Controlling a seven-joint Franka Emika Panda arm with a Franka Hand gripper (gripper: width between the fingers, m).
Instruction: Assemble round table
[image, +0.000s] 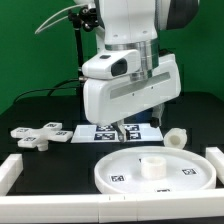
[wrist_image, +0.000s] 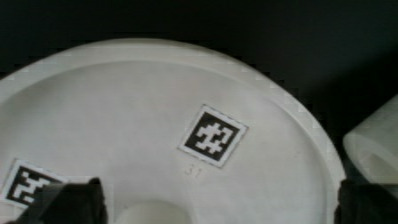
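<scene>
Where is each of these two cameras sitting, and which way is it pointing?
Exterior view: stands off the arm, looking slightly down across the black table over the round disc; the white arm fills the middle, reaching down.
Wrist view: rides on the wrist, looking down onto the disc's tagged face; only the open gripper shows, as two dark fingertips.
Shared: the round disc.

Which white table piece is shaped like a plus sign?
The cross-shaped foot piece, lying flat at the exterior view's left. The big disc and small cylinder are round.
</scene>
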